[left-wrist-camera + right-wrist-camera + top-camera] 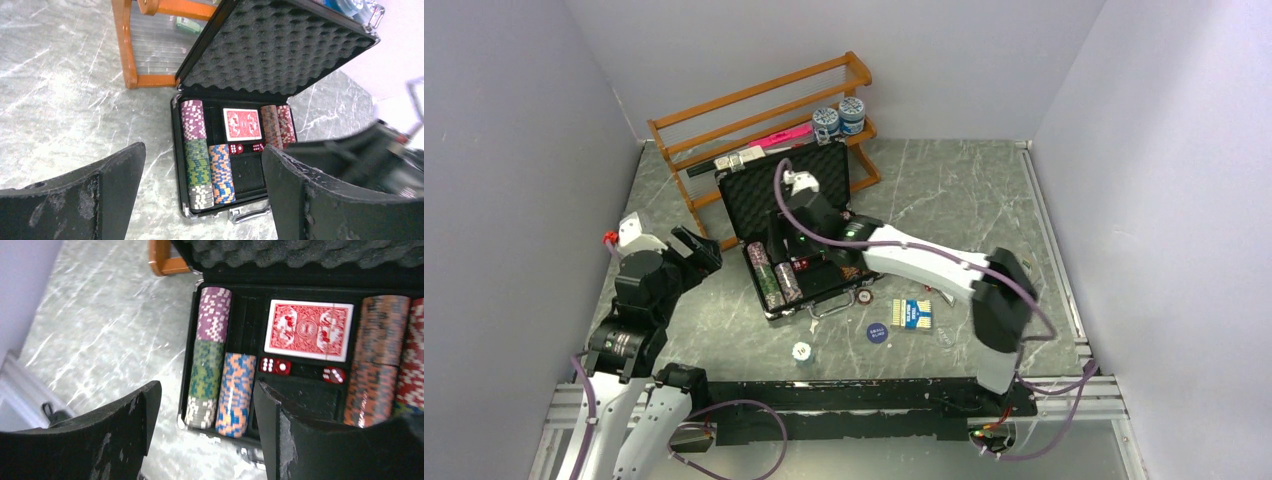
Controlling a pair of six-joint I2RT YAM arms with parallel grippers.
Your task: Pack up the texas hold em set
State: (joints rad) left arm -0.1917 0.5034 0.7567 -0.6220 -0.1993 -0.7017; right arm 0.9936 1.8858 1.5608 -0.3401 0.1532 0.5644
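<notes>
Closest to the arms' bases, on the marbled counter [734, 340], lie the pieces not yet packed. They are a pale round disc [801, 351], a blue disc [876, 332], the blue card deck [911, 314] and one reddish chip [864, 297] just beside the case's front corner. The discs look thin and hard. Flat on stone they would likely skid, so I'd pinch them across the rim. The deck looks light and slick. Whether it is boxed I cannot tell, so its long edges seem the safest hold.

Off to the left, the left arm [639, 290] hangs short of the case, the left jaws spread wide with nothing in them. Next comes the black briefcase [175, 145], open, with its metal handle [247, 215] toward us. The right arm [914, 262] reaches over its right side, and the right jaws stand apart above the tray's back-left part, gripping nothing.

Inside, purple, green and grey chip stacks [197, 160] lie end to end along the left wall, with a blue-and-orange stack [221, 172] beside them. The red deck [242, 124] sits mid-tray, at least three red dice [236, 148] just below it and brownish-red stacks [277, 125] at the right. A bare slot [247, 172] below the dice looks right for the blue deck. Loaded so, the case is probably heavy.

Behind, the foam-lined lid [275, 45] tilts back toward the orange rack [754, 100], which holds two blue-and-white jars [839, 118].
</notes>
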